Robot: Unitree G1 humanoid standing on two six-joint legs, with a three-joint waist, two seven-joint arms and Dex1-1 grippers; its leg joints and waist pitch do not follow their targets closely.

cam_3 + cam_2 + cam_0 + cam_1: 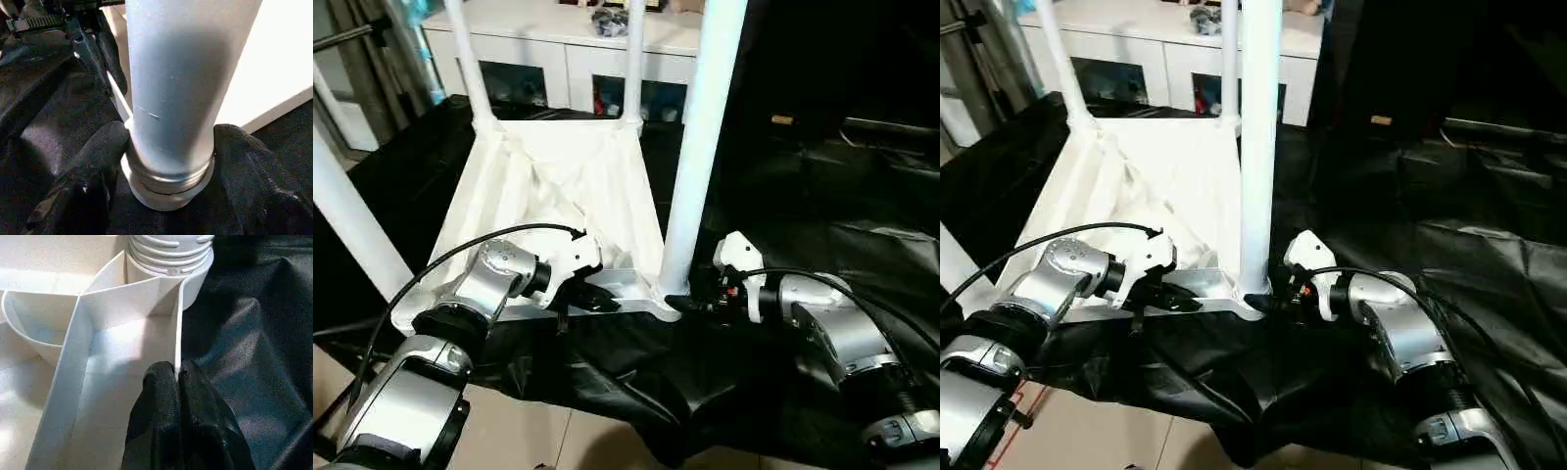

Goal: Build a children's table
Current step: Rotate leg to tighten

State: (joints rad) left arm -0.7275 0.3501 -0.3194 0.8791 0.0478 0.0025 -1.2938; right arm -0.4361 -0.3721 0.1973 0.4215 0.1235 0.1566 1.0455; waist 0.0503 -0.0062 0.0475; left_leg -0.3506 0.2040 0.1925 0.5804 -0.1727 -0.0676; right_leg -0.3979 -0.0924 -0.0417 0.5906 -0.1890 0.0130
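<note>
While the black sheet [822,255] covers the work surface, the upturned tabletop [558,186] lies on it with its ribbed underside facing up, in front of a white cabinet [578,59] with glass doors. Four white legs rise from the tabletop's corners: the near right leg [700,127] stands upright in its corner socket [658,302], the near left leg [347,220] leans out toward the edge of the head view, and the two far legs [470,59] stand at the corners beside the cabinet. Silver forearms reach in from both sides, each trailing a black cable. On the left, the left gripper [597,297] sits at the tabletop's near edge, and the wrist view shows its two black fingers [164,396] pressed together on the thin upright rim wall [177,333], one finger on each face of it, just short of the ribbed socket. On the right, the right gripper [168,171] is at the base of the near right leg, its fingers [102,152] spread wide around the tube, one on each side, right above the ringed collar where the leg meets the socket; the fingers sit against or just beside the tube, and I cannot tell whether they press on it.
</note>
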